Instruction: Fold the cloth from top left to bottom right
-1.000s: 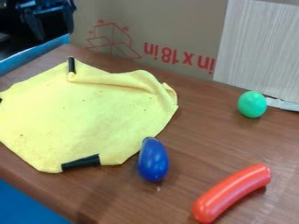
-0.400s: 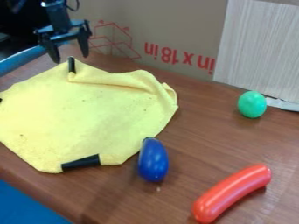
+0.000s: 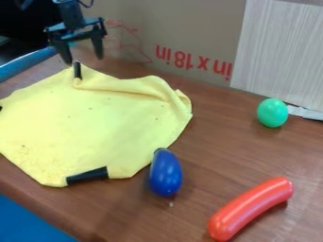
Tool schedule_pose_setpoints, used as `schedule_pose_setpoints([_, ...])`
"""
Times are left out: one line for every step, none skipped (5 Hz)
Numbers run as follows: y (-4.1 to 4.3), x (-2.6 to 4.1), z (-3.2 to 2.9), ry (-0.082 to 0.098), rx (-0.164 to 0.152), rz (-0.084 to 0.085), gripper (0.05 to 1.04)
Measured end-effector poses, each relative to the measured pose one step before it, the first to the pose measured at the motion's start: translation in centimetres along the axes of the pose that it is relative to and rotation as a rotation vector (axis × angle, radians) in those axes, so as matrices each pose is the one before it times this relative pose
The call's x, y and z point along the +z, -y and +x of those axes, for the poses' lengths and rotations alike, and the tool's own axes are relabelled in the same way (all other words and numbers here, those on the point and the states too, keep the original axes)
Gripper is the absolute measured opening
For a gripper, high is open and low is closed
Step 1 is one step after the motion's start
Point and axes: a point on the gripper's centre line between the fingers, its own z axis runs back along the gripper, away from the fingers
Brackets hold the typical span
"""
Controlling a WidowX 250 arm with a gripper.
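Observation:
The black gripper [image 3: 83, 56] hangs at the upper left, at the cloth's top corner, with its two fingers spread apart and nothing between them that I can make out. The yellow cloth [image 3: 88, 123] lies mostly flat on the left of the brown table, its upper right edge rumpled and folded over a little. Black patches mark its top corner and its bottom edge. The right-hand fingertip is not touching the cloth; whether the left-hand one touches it, I cannot tell.
A blue eggplant-shaped toy [image 3: 165, 173] rests against the cloth's lower right edge. Farther right are a red sausage-like toy [image 3: 251, 208] and a green round toy [image 3: 272, 113]. Cardboard [image 3: 183, 28] stands along the back of the brown table [image 3: 208, 142].
From the upper left edge of the view, the gripper has come down and to the right, to the cloth's top corner. The cloth and toys have stayed put.

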Motion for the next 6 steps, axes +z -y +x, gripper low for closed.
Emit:
schedule_pose_setpoints([-0.071, 0.073, 0.203, 0.0111, 0.0000, 0.0097, 1.000])
schedule_pose_setpoints([-0.246, -0.375, 0.166, 0.0014, -0.0044, 0.0151, 1.000])
schedule_pose_setpoints([-0.131, 0.012, 0.205, 0.0112, -0.0096, -0.0001, 1.000])
schedule_pose_setpoints([-0.518, -0.370, -0.083, -0.0053, -0.0088, 0.0000, 1.000])
schedule_pose_setpoints([-0.508, -0.235, 0.152, 0.0104, 0.0035, 0.0131, 1.000])
schedule_pose_setpoints([-0.393, -0.100, 0.283, 0.0190, 0.0126, 0.0197, 1.000])
